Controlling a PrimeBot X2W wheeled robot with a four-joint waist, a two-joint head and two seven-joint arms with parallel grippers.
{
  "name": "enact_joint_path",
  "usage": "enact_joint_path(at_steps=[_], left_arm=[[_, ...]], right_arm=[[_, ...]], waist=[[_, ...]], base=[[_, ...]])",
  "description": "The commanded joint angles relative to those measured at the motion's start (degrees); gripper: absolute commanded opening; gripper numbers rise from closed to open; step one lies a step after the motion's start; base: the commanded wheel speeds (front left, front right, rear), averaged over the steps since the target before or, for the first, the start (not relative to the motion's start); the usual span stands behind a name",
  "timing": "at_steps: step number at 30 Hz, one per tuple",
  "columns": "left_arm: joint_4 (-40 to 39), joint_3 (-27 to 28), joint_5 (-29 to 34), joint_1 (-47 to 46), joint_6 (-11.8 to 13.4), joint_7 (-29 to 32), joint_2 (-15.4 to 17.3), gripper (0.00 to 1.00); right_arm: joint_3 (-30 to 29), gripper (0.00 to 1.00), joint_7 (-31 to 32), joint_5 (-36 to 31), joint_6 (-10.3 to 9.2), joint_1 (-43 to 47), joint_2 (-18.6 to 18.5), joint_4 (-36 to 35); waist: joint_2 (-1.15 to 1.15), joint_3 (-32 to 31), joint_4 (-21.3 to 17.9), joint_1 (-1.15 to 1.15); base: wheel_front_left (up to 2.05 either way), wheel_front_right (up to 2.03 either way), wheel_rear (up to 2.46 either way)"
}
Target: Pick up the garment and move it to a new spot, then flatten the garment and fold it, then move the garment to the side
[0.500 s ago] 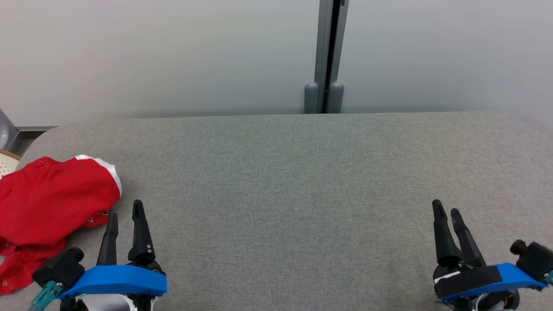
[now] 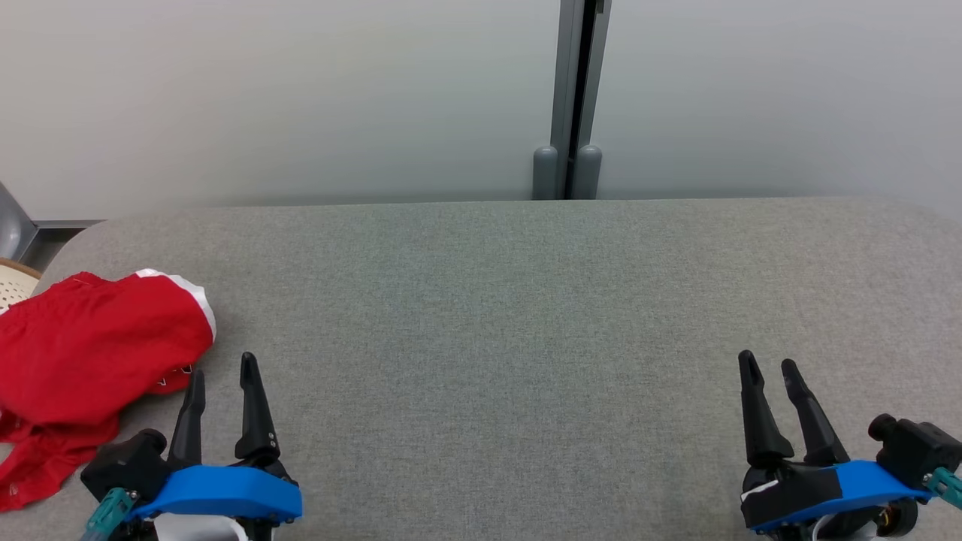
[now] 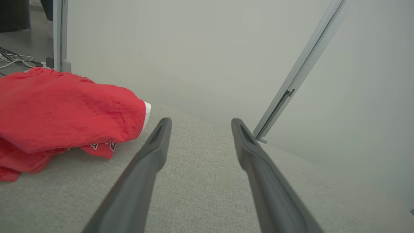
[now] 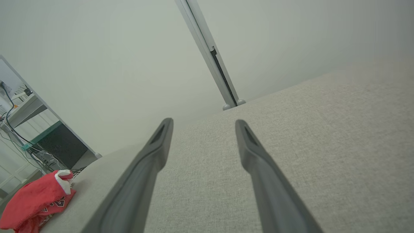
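The garment [image 2: 90, 361] is a red piece of clothing with a white trim, lying crumpled at the left end of the grey fabric table [image 2: 496, 315]. In the left wrist view the garment [image 3: 61, 110] bulges just left of my fingers. My left gripper [image 2: 223, 368] stands open at the lower left, its tips just right of the garment's edge and apart from it. My right gripper [image 2: 768, 364] is open at the lower right over bare fabric, nothing between its fingers. The right wrist view has the garment [image 4: 35, 200] far off at its lower left.
A pale wall with a grey vertical post [image 2: 575, 98] runs behind the table. A cream perforated object [image 2: 13, 282] peeks in at the left edge. Cables [image 3: 13, 60] lie on the floor beyond the table's left end.
Both grippers have shifted slightly: the left one a little right and down in the picture, the right one a little left, its fingers now showing wider apart. The garment lies as before.
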Motion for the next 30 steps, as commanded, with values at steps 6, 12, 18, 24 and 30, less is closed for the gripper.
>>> enact_joint_path(at_steps=[6, 12, 18, 24, 30], left_arm=[[0.10, -0.74, 4.86, -0.12, 0.84, -1.33, 0.59, 1.00], [0.66, -1.35, 8.03, -0.16, 1.33, -2.06, 0.70, 1.00], [1.28, -1.96, 11.22, -0.31, 1.90, -2.90, 0.86, 1.00], [1.98, -2.62, 13.78, -0.57, 1.86, -3.62, 1.04, 1.00], [2.23, -3.01, 16.04, -0.78, 1.92, -4.30, 1.13, 1.00]], right_arm=[[0.13, 1.00, -1.39, -5.69, 0.12, 0.26, -0.41, -0.70], [0.02, 1.00, -2.10, -9.04, 0.12, 0.42, -0.42, -0.36], [-0.05, 1.00, -2.90, -12.64, 0.13, 0.36, -0.44, 0.50], [-0.02, 1.00, -3.60, -15.64, 0.13, 0.27, -0.45, 0.96], [0.14, 1.00, -4.38, -18.41, 0.14, 0.10, -0.46, 1.14]], waist=[[0.00, -0.10, 0.18, 0.00], [0.00, -0.17, 0.40, 0.00], [0.00, -0.20, 0.52, 0.00], [0.00, -0.25, 0.57, 0.00], [0.00, -0.21, 0.65, 0.00]], base=[[0.00, 0.00, 0.00], [0.00, 0.00, 0.00], [0.00, 0.00, 0.00], [0.00, 0.00, 0.00], [0.00, 0.00, 0.00]])
